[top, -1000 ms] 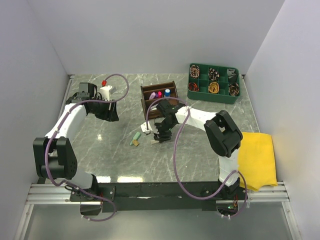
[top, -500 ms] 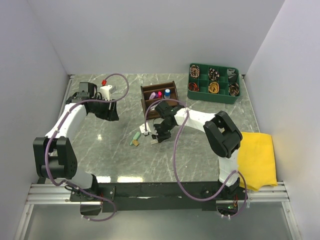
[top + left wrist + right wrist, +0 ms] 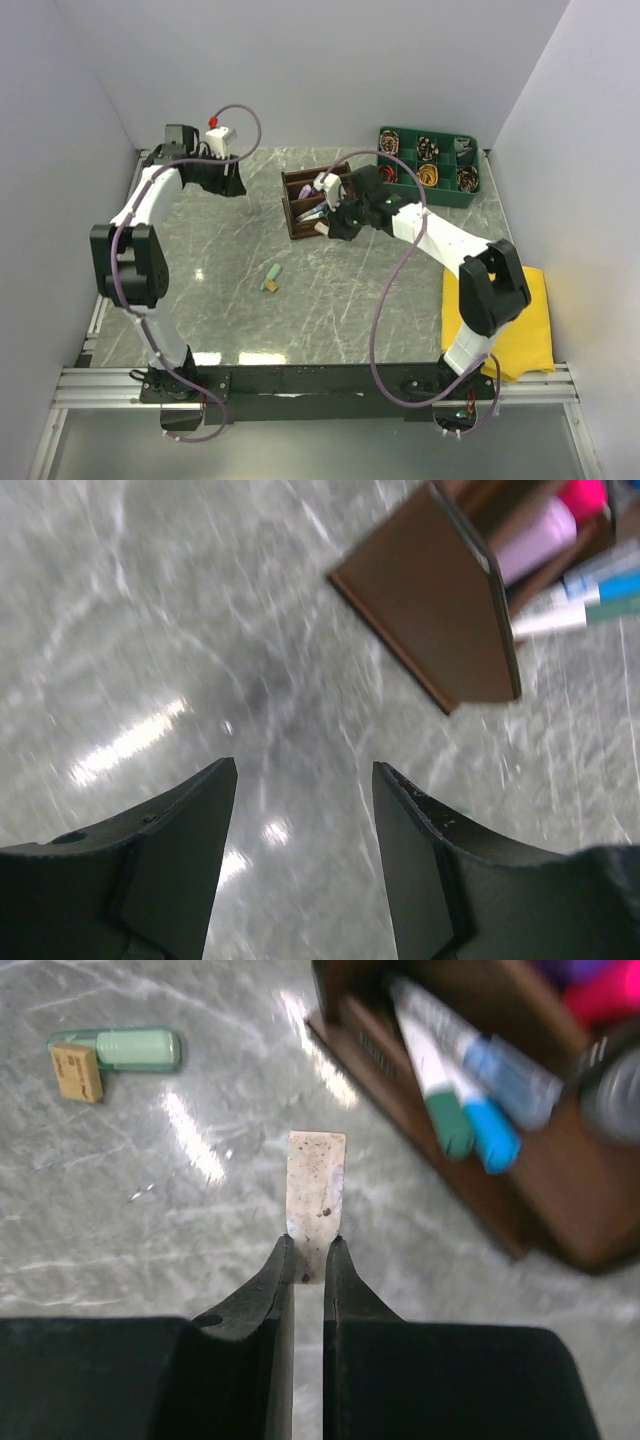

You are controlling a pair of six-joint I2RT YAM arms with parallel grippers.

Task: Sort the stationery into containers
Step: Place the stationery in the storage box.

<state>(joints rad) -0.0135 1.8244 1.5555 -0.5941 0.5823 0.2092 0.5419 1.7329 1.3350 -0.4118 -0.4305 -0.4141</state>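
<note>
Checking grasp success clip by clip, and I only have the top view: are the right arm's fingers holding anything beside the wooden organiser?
Observer: Yes. The right wrist view shows the right fingers shut on the lower end of a pale speckled eraser.
Operator: Is it over the organiser?
Observer: It appears over the table, just beside the organiser's front wall.
Operator: And the left arm?
Observer: The left wrist view shows the left fingers open, with nothing between them.
</note>
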